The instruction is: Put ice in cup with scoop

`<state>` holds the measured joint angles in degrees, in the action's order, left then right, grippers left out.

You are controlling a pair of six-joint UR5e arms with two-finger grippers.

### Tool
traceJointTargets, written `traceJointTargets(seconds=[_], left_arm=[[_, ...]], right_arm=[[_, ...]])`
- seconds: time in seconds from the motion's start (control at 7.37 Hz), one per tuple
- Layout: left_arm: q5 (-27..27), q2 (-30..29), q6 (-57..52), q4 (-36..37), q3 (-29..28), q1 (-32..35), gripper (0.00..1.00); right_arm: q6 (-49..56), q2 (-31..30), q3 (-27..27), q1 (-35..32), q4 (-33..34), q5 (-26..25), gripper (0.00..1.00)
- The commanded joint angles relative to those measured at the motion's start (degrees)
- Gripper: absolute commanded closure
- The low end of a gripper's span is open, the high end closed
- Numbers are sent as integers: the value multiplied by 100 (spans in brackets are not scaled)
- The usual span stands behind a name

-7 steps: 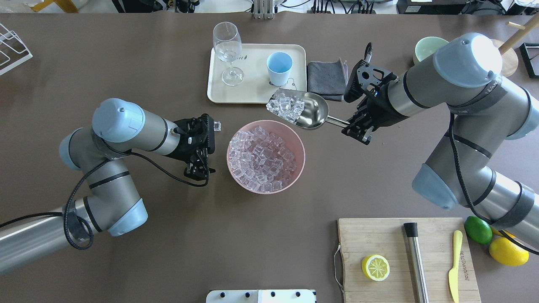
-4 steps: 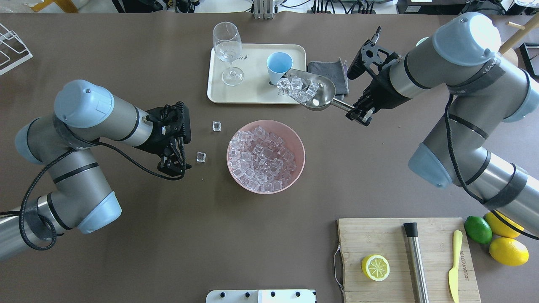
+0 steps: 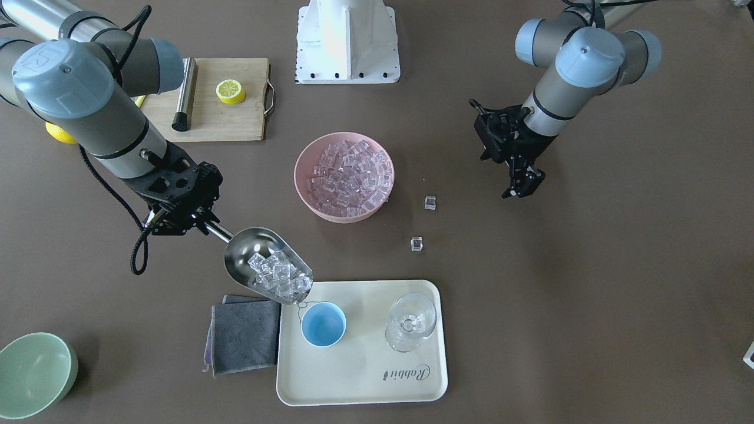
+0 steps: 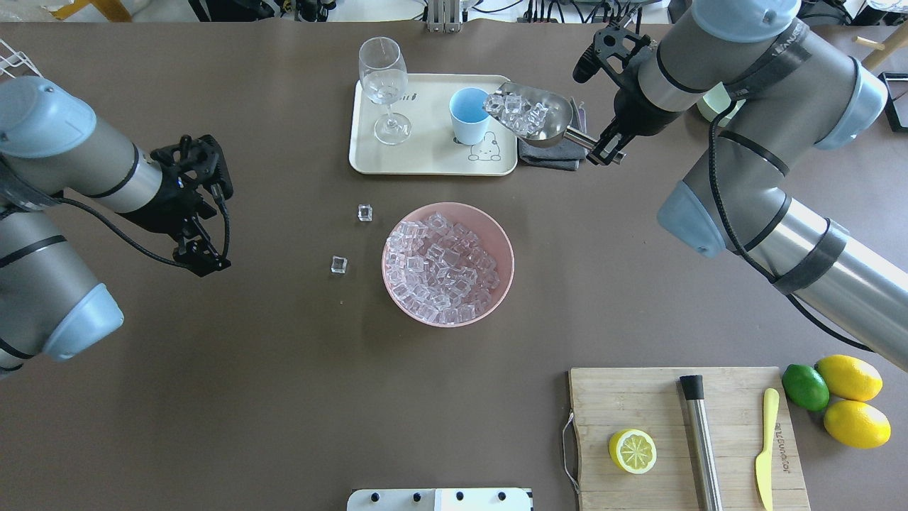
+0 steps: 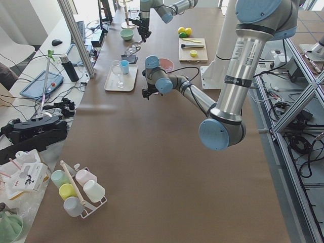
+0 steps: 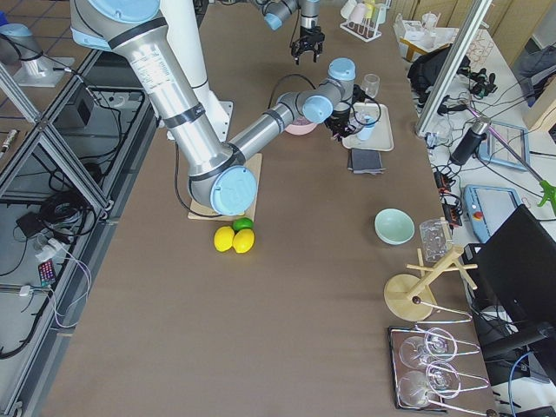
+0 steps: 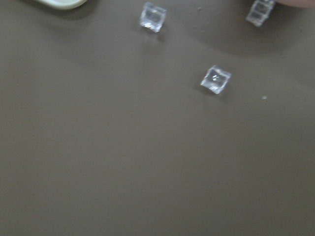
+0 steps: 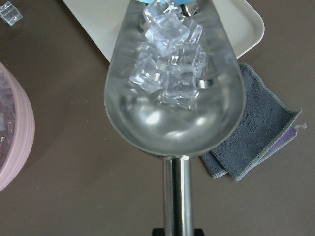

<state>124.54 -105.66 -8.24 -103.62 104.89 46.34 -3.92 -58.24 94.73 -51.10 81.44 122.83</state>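
Ice point(image 4: 521, 113) is loaded in the scoop point(image 4: 533, 117), a clump of cubes sitting toward the mouth. My right claw point(image 4: 608, 145) is clamped on the scoop's handle, trough pointing away from it at the cup point(image 4: 469, 116). Scoop lip is right at the cup's near rim; in the right wrist view only a sliver of blue shows past the lip, so I can't tell if the mouth is truly over the opening or just beside it.

Cup is upright on the tray point(image 4: 425, 160), empty as far as I can see, just ahead of the scoop tip. Wine glass point(image 4: 384, 81) is further out on the same tray, beyond the cup from my right claw. Grey cloth point(image 3: 244, 333) lies under the scoop's back half.

Step in hand: transport done, pour about to start. Next move, my read: nudge the lip forward over the cup's middle, then tip the handle up slowly. The cup is narrower than the scoop mouth, so a fast tilt would likely spill cubes onto the tray.

Source bowl point(image 4: 448, 262) sits off to the side of the right claw, still full. Two stray cubes point(image 4: 364, 212) lie on the counter point(image 4: 284, 397) between the bowl and my left claw point(image 4: 204, 257), which is moving away, well clear; fingers are wide open and hold nothing.
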Motion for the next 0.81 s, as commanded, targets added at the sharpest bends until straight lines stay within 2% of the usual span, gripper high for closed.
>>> traceJointTargets(seconds=[0.0,0.14,0.27,0.41,0.54,0.68], left_arm=[[264,631,657,105,-327,1372,1],[325,1086,657,44,-529,1952,1],[413,1204,675,104,-627,2271,1],[431,1188,692,105,-915,2823,1],[518,1179,693,114,-961,3089,1],[867,1205,693,114,-970,3388,0]], right_arm=[[-47,330,-428,-5,38,-14,100],[-39,479,-568,-5,195,30,100],[40,655,-587,-5,527,13,100],[75,804,-639,-14,757,4,100],[215,910,-779,-14,881,4,100],[390,946,-798,-23,1091,12,100]])
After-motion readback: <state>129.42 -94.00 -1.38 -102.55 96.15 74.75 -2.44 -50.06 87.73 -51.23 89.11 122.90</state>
